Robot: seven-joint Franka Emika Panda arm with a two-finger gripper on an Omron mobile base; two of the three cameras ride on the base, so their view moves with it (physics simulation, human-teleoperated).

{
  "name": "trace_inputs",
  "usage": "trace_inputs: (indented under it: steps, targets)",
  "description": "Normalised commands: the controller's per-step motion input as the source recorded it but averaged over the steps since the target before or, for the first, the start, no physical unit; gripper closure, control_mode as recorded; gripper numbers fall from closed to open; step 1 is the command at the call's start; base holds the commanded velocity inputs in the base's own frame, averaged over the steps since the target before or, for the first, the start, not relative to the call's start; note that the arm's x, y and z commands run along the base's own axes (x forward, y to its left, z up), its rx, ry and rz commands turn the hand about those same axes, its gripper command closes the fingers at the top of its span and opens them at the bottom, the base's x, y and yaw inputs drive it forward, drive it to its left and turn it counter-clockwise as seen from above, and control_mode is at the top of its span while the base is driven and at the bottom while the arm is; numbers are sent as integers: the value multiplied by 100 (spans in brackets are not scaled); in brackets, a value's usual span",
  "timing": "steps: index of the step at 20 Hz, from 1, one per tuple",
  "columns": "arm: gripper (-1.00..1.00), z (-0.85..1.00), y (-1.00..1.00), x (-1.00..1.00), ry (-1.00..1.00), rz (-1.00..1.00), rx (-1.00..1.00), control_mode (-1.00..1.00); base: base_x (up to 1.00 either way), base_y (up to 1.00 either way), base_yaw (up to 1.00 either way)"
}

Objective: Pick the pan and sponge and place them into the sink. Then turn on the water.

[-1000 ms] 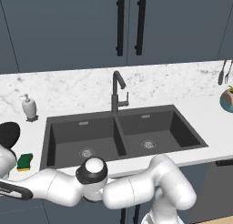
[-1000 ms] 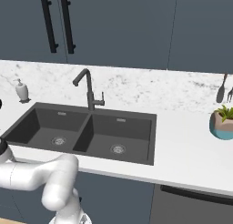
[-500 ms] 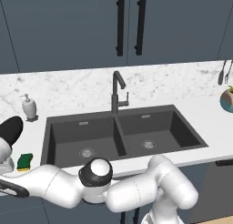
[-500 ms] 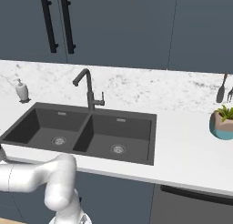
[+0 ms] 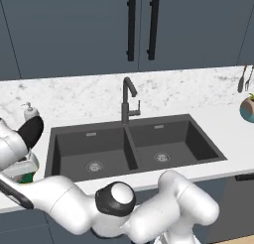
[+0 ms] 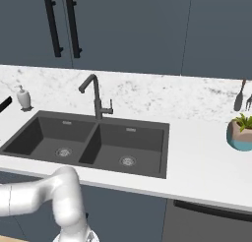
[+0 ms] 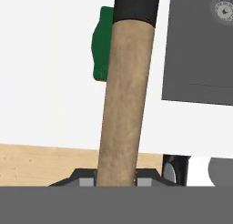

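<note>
While clamped tight between the gripper fingers, pan raised clear of the white table, wooden handle running straight up the hand view toward the black bowl at the top edge. Beneath and beside it, sponge flat on the table, green face up, possibly just short of the sink rim. Both basins bare, faucet dry.

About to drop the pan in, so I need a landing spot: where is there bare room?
Both basins of the sink are bare apart from their drains. The counter between sink and potted plant is open too. It is crowded left of the sink: sponge, soap dispenser, pan.
</note>
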Motion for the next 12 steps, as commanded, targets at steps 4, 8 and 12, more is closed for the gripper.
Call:
trace_inputs:
  steps: [4, 8, 12]
  targets:
    - [100, 60, -99, -2, -2, 0, 0, -100, 0, 0, 0]
    - [100, 14, -100, 0, 1, 0, 4, -100, 0, 0, 0]
    - [100, 6, -93, 0, 7, 8, 12, -100, 0, 0, 0]
